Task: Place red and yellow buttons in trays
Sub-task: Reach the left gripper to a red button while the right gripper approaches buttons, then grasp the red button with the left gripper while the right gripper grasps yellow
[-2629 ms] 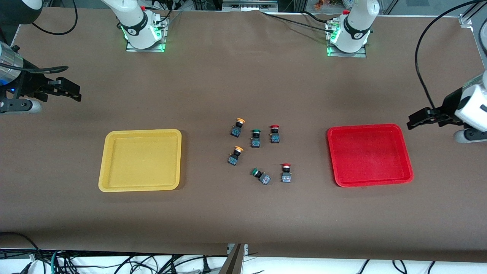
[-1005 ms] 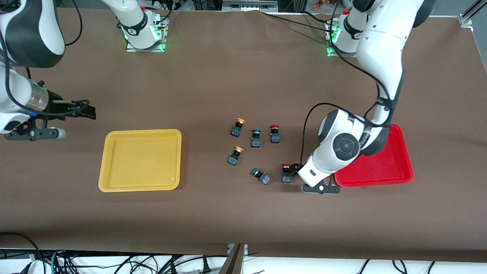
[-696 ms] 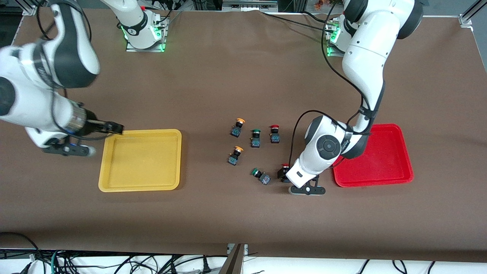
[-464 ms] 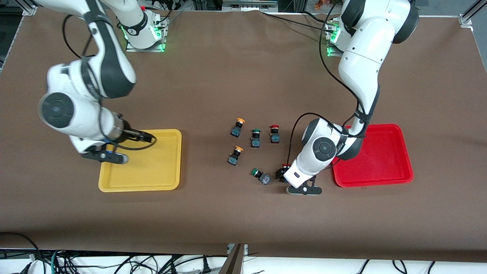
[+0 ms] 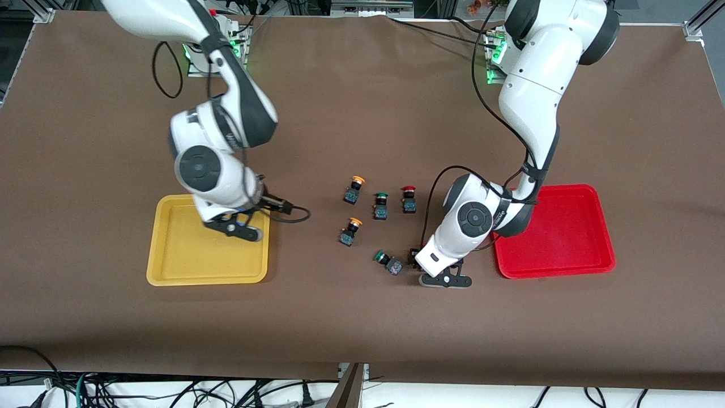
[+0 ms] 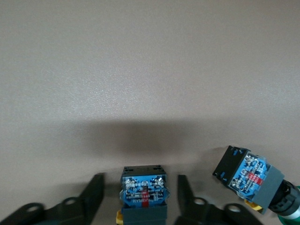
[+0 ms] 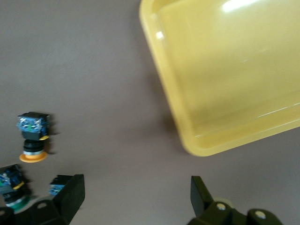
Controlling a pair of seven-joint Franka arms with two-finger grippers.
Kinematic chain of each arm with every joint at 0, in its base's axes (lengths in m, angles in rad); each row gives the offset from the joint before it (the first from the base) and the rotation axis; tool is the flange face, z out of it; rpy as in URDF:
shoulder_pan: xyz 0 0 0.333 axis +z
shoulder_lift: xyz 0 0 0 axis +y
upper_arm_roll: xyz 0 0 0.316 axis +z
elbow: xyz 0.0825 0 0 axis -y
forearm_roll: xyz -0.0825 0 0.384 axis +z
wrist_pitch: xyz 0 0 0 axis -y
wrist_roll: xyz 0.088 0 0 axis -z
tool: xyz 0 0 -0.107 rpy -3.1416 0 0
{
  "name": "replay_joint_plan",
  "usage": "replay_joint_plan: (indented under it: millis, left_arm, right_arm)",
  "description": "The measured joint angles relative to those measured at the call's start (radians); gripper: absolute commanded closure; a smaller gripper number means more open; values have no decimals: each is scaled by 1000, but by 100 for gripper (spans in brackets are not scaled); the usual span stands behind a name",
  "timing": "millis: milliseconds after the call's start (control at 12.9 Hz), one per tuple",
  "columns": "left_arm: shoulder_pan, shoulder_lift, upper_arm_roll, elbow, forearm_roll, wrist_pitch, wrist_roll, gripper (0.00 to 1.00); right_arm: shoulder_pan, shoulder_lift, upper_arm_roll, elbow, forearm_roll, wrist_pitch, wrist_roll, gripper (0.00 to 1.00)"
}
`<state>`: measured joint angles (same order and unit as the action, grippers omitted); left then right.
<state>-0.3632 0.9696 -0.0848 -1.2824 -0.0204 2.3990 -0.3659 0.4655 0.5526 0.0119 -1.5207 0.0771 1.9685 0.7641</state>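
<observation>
Left pincer point(image 6: 139, 199): low over the surface point(image 5: 362, 317), fingers point(image 6: 92, 194) spread on either side of a red button point(image 6: 143, 192); gaps show on both sides of the button's body, so nothing is pinched. In the front view this pincer point(image 5: 420, 256) sits between the red tray point(image 5: 589, 266) and the cluster of buttons, and the arm hides most of that button. A green button point(image 5: 388, 262) lies tipped over just beside it, toward the right arm's end of the surface; the left wrist view shows its blue base point(image 6: 248, 172) close to one finger but apart from it.

Right pincer point(image 5: 281, 206): in the air over the edge of the yellow tray point(image 5: 170, 277) that faces the buttons. Fingers point(image 7: 70, 194) are spread wide with nothing between them.

The second red button point(image 5: 409, 198) stands farther from the front camera, beside a second green button point(image 5: 380, 205). One yellow button point(image 5: 353, 189) stands next to that green one, toward the right arm's end. The other yellow button point(image 5: 349, 231) is nearer the front camera. All six rest on the bare surface between the two trays. Neither tray holds a button.
</observation>
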Motion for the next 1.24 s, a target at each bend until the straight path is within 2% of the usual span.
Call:
replay_joint_plan:
  millis: [309, 464, 696, 1005, 1082, 1160, 1237]
  left_arm:
    - [0, -1, 4, 5, 0, -11, 0, 77]
    - [3, -7, 10, 21, 0, -82, 0, 78]
    - [24, -61, 17, 49, 0, -249, 11, 78]
    - [97, -186, 20, 53, 0, -574, 161, 79]
    - [126, -221, 21, 49, 0, -639, 204, 79]
    - [163, -261, 22, 33, 0, -679, 256, 83]
    - [211, -309, 24, -6, 0, -692, 323, 85]
  right_arm:
    - [108, 92, 0, -6, 0, 137, 193, 0]
    - [147, 130, 0, -10, 0, 214, 271, 0]
    - [210, 185, 0, -12, 0, 317, 363, 0]
    - [259, 237, 0, -13, 0, 384, 406, 1]
    - [261, 240, 0, -13, 0, 388, 407, 6]
    - [261, 240, 0, -13, 0, 392, 407, 28]
    - [263, 240, 0, -13, 0, 398, 407, 56]
